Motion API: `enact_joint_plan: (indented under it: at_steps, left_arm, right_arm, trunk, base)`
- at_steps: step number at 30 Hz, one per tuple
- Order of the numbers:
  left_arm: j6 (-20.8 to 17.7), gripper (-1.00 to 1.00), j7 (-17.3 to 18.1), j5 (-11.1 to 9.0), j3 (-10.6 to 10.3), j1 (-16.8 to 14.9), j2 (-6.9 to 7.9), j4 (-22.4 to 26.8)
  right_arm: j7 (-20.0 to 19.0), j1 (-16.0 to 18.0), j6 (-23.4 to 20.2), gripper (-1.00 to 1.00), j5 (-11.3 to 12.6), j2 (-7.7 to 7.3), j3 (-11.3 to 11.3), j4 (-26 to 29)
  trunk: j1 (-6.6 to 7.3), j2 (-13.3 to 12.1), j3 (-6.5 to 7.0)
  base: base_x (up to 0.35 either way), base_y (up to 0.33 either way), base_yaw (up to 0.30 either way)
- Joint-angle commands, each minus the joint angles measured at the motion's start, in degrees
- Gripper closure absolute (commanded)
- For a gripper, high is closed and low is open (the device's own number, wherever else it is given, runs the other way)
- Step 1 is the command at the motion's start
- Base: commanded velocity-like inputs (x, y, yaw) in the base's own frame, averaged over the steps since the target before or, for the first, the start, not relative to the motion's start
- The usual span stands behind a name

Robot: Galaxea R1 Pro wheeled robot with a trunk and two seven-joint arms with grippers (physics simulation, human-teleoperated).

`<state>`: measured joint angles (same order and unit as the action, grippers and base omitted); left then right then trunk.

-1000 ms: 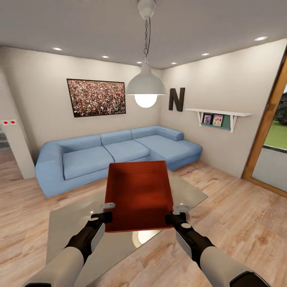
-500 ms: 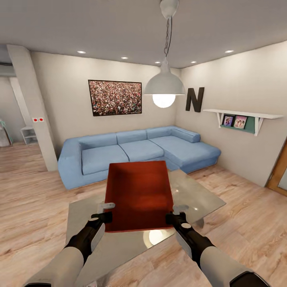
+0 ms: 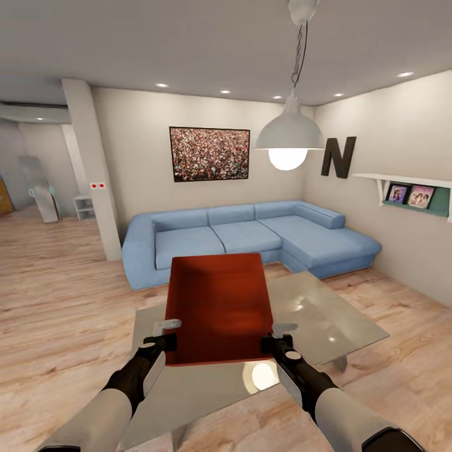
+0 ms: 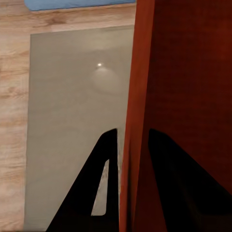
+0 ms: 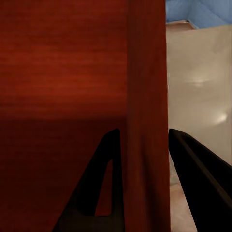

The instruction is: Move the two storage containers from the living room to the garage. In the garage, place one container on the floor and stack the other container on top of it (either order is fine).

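Note:
An orange-red storage container (image 3: pixel 216 306) is held in front of me above the glass coffee table, open side up. My left gripper (image 3: pixel 167 334) is shut on its left wall (image 4: pixel 140 96), one finger on each side of the wall. At the opposite side my right gripper (image 3: pixel 281 336) clamps the right wall (image 5: pixel 147 121) the same way. I am in the living room, over its light wood-plank floor (image 3: pixel 56 295).
A glass coffee table (image 3: pixel 326 320) lies under and ahead of the container. Behind it stands a blue corner sofa (image 3: pixel 251 242). A pendant lamp (image 3: pixel 289 135) hangs overhead. A white pillar (image 3: pixel 94 169) stands left, with an opening to another room beyond. A wall shelf (image 3: pixel 408 194) is at right.
The whole view has swung left: sofa, lamp and table shifted right, the glass door left the picture, and the pillar and far room came in. Both grippers keep the same hold on the container.

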<state>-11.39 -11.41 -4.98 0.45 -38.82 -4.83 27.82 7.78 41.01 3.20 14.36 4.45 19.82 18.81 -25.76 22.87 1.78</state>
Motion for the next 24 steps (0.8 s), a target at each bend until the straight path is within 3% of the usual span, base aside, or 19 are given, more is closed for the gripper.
enact_joint_plan:
  at_steps: [1,24]
  left_arm:
    - [-0.3,1.00,-0.5,0.3,0.2,0.0,0.03,0.3]
    - [-0.3,1.00,-0.5,0.3,0.2,0.0,0.08,0.4]
  right_arm:
    - [0.5,0.0,0.3,1.00,1.0,-0.06,0.3,-1.9]
    - [0.5,0.0,0.3,1.00,1.0,-0.05,0.3,-1.9]
  trunk:
    - [-0.02,0.1,-0.02]
    - [-0.02,0.1,-0.02]
  base:
    - [0.000,0.000,0.268]
    - [0.000,0.000,0.268]
